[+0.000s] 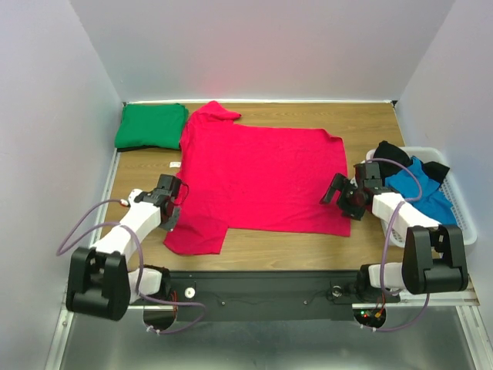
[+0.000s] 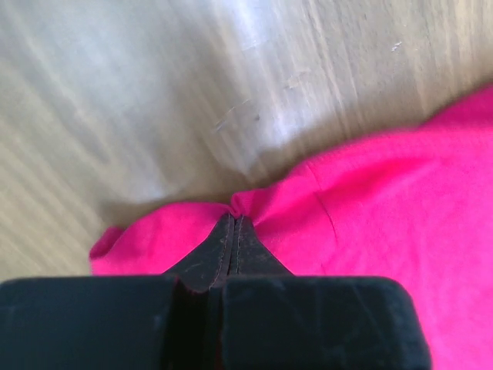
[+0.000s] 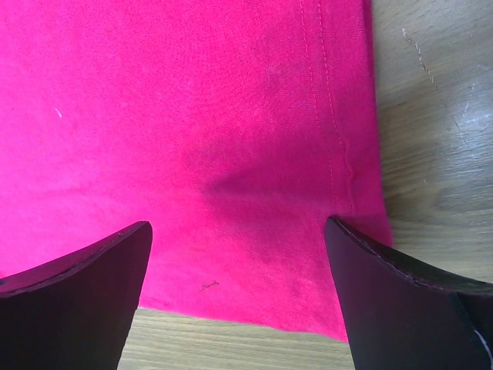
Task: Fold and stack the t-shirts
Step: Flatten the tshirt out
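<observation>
Red shirt point(image 1: 262, 173) is lying spread flat across the table point(image 1: 269, 245). Left gripper point(image 2: 233, 225) is pinching shut on its left edge. Right gripper point(image 3: 239, 231) is hanging wide open over the hem corner, holding nothing, probably lining up a two-handed fold. Green shirt point(image 1: 152, 126) is sitting folded far left, likely as the stack's base.

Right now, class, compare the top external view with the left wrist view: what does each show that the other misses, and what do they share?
Only the top external view shows the folded emerald green cloth t-shirt, the white slatted plastic basket holding a bright blue shirt and a black shirt, and the open right claw at the spread shirt's hem. Only the left wrist view shows that the left claw is shut, pinching a puckered edge of cloth. Both show the crimson red cloth t-shirt, the wooden table and the left claw.
</observation>
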Controlling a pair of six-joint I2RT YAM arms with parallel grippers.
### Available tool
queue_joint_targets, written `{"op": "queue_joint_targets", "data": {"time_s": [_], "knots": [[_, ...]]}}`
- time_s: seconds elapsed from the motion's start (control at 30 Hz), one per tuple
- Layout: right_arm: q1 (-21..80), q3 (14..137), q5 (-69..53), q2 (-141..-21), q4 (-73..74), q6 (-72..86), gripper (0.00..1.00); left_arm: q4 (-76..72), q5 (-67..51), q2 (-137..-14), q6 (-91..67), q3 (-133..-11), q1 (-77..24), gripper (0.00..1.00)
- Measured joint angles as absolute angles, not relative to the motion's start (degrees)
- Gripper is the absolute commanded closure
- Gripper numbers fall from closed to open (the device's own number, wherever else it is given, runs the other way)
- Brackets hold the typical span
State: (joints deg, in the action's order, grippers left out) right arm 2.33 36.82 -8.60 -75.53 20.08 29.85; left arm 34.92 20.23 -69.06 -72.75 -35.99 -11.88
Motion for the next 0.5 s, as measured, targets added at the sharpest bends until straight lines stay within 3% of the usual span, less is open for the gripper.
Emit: {"op": "queue_joint_targets", "data": {"time_s": [0.17, 0.23, 0.27, 0.33, 0.37, 0.5], "knots": [[2.3, 36.8, -8.5, -75.5, 20.1, 30.0, 0.0, 37.7, 19.5, -60.0, -78.1, -34.2, -11.9, 1.0], [2.3, 36.8, -8.5, -75.5, 20.1, 30.1, 0.0, 38.2, 19.0, -57.9, -79.6, -33.7, -11.9, 0.71], [2.3, 36.8, -8.5, -75.5, 20.1, 30.2, 0.0, 38.5, 18.8, -57.3, -80.2, -33.7, -11.9, 0.36], [2.3, 36.8, -8.5, -75.5, 20.1, 30.2, 0.0, 39.1, 18.5, -56.5, -81.0, -33.7, -11.9, 0.11], [2.3, 36.8, -8.5, -75.4, 20.1, 30.2, 0.0, 39.4, 18.3, -56.2, -81.1, -33.6, -11.9, 0.05], [2.3, 36.7, -8.5, -74.5, 20.6, 30.2, 0.0, 41.9, 18.1, -54.9, -82.2, -33.9, -11.9, 0.02]]}}
